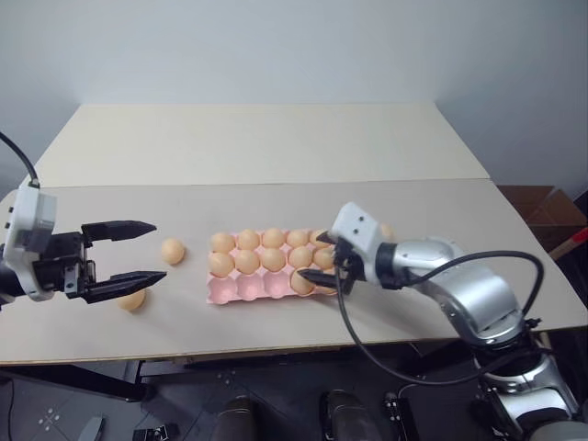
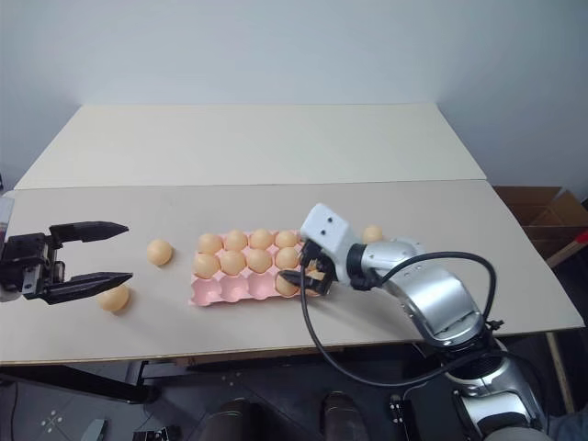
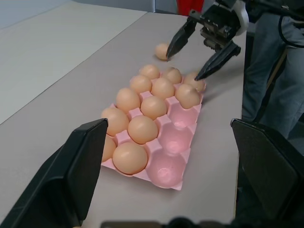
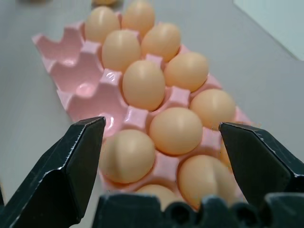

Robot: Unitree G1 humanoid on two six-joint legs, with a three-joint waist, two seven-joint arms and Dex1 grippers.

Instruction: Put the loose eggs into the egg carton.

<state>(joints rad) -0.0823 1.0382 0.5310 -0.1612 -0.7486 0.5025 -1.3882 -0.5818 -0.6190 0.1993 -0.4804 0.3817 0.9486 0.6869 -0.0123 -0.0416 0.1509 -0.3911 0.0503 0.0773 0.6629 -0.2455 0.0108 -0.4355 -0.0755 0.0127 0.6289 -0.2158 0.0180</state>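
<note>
Three cups empty in egg carton (image 1: 241, 290); both hands gaping, holding nothing.
Right hand (image 1: 323, 256) over counter-front row: lifting carelessly could knock seated eggs; left hand (image 1: 138, 253) may roll loose eggs (image 1: 173, 251).

Pink egg carton (image 1: 241, 291), three near cups empty.
We note three loose tan eggs (image 1: 173, 251) lying outside (two left, one right).

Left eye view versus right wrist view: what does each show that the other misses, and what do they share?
Left eye view: the open left gripper and two loose eggs beside it. Right wrist view: the eggs at the carton's end, which the right arm covers from above. Shared: the pink egg carton, its empty cups and the open right gripper.
</note>
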